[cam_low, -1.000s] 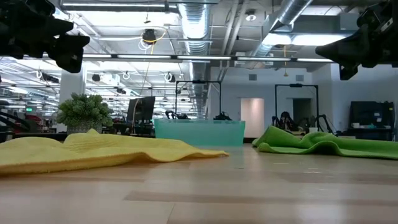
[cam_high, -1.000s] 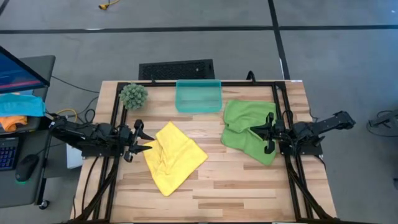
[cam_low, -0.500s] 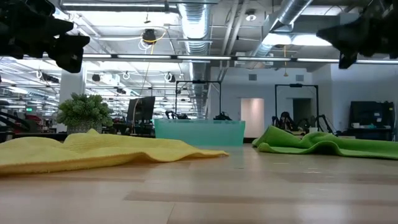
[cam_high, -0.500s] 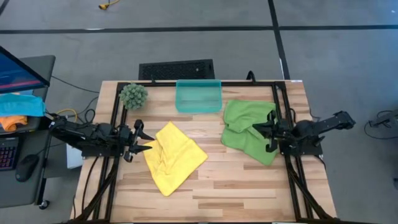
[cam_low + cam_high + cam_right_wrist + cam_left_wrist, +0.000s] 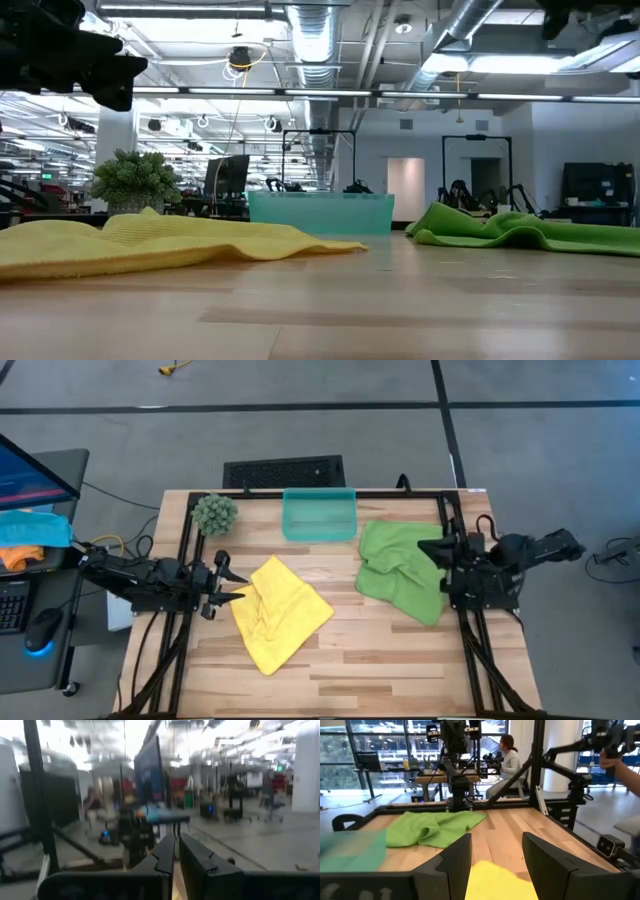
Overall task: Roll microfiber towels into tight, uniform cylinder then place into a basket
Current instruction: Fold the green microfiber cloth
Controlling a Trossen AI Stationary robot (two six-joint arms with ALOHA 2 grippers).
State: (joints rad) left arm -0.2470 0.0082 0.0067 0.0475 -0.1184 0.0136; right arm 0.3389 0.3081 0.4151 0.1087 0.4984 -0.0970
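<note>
Occupying most of the high view, the wooden table carries every task item inside a black frame. The left arm reaches in from the table's left edge, and the right arm from its right edge.

The lime green towel lies crumpled and unrolled on the right side of the table, well apart from the yellow towel. The yellow towel lies loosely spread, with creases, left of centre and nearer the front edge. Neither towel is in the basket, a translucent teal bin at the far edge, centred between the two towels. It appears empty.

A round green plant ball sits at the far left corner, left of the basket.

The left gripper hangs just beside the yellow towel's left edge. In the left wrist view its fingers stand well apart and hold nothing.

The right gripper sits over the right edge of the green towel. In the right wrist view its fingers show only a narrow gap between them, with nothing clamped.
</note>
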